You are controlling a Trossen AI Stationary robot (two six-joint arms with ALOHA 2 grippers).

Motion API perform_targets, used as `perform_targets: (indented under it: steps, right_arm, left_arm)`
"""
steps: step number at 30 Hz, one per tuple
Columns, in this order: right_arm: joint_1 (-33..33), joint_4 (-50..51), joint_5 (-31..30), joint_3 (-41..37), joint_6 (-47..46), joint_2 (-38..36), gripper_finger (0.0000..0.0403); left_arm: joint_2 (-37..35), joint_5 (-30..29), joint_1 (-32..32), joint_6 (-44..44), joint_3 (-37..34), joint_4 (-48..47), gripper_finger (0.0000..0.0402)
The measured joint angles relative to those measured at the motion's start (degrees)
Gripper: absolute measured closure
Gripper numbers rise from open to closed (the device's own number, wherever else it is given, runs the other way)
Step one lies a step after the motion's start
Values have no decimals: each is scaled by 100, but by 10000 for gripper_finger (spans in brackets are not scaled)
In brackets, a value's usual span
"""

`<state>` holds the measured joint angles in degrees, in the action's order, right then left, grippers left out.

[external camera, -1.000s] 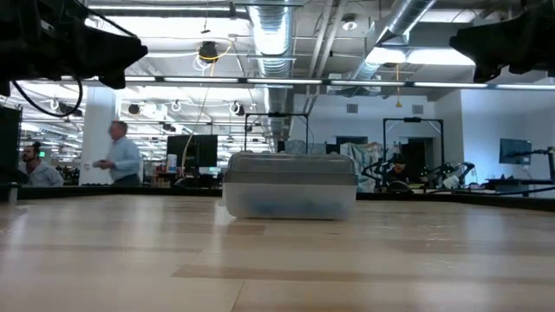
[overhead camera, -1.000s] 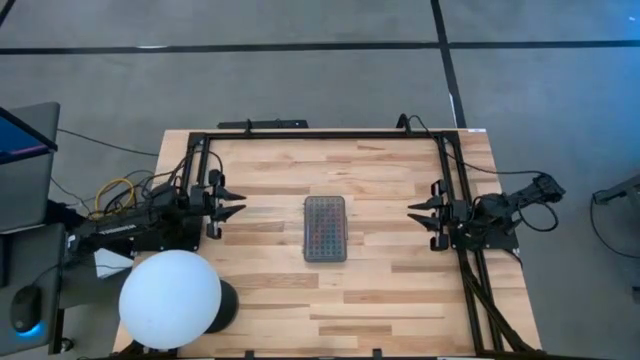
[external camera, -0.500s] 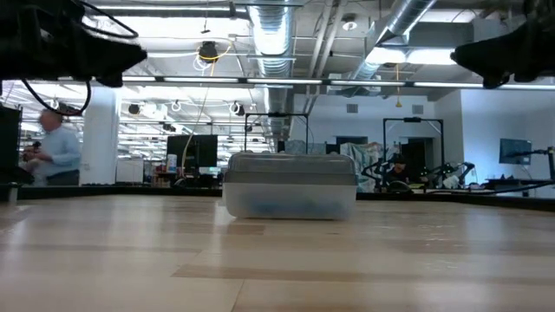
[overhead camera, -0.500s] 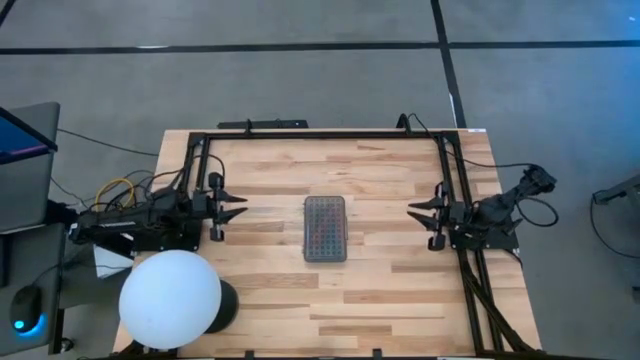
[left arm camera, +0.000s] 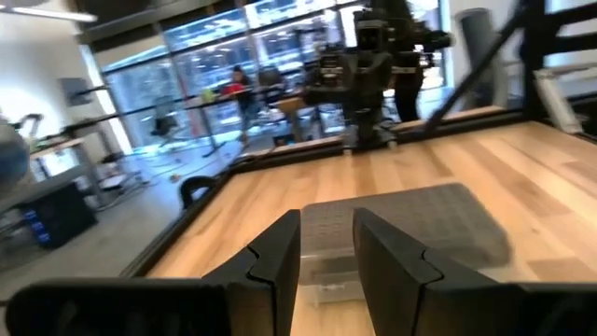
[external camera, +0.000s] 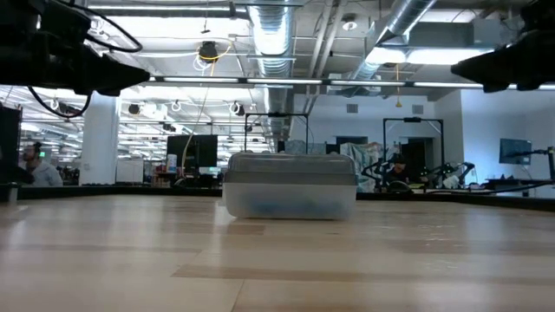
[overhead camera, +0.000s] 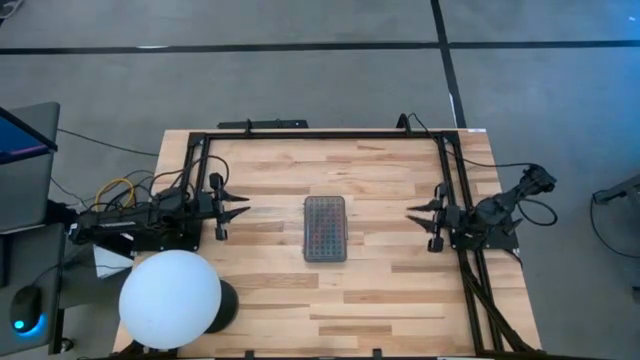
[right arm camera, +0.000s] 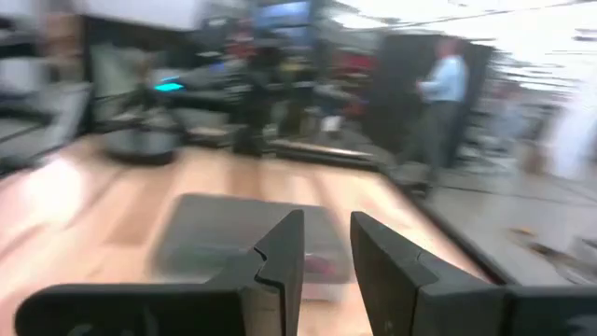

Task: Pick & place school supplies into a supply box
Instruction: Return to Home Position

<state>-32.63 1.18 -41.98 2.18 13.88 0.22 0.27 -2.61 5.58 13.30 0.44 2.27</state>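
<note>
supply box (overhead camera: 325,228) lies flat about mid-table (overhead camera: 400,290), lid on top, long axis running from the far edge toward the near edge, i.e. crosswise to the line btwn my two pincers, so one long side faces each of them. my left pincer (overhead camera: 243,206) hangs over the left part of the table, well apart from the box, fingers spread w/ a gap and nothing in it. my right pincer (overhead camera: 412,214) is over the right part, also well clear of the box, fingers parted and holding nothing. both point inward at the box. high view shows what the others don't: grid lid from above, w/ coloured flecks of the supplies (overhead camera: 324,222) showing thru it, and the big white sphere (overhead camera: 170,299) near the table's near-left corner, beside my left arm. low view gives the box level-on: grey lid sitting shut on the clear tray, a bluish smear inside, can't tell which item. it also catches a person (external camera: 39,169) in the room at its left edge. each wrist view frames the box btwn that arm's own two dark fingers, w/ bare wood in front of it; right wrist view also has a person (right arm camera: 446,84) standing beyond the table.
</note>
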Motion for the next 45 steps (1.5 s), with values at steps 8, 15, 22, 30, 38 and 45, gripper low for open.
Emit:
perform_targets:
  steps: [8,15,22,30,38,45]
  right_arm:
    - [14,506,1111,139,39,-5,317]
    - [391,510,1553,139,30,-5,317]
    - [1530,266,2457,61,-143,-5,317]
    - [2530,347,3745,41,-136,-5,317]
    - [2948,351,3810,41,-89,23,317]
    - [3287,275,3775,14,-387,97,317]
  left_arm:
    - [0,192,0,69,-1,-36,305]
    - [0,188,2,105,-3,-38,305]
    - [0,39,2,106,-3,-22,305]
    - [0,48,2,105,-6,-23,305]
    - [0,190,2,-44,-6,-45,305]
    - [0,192,2,-72,-6,-45,305]
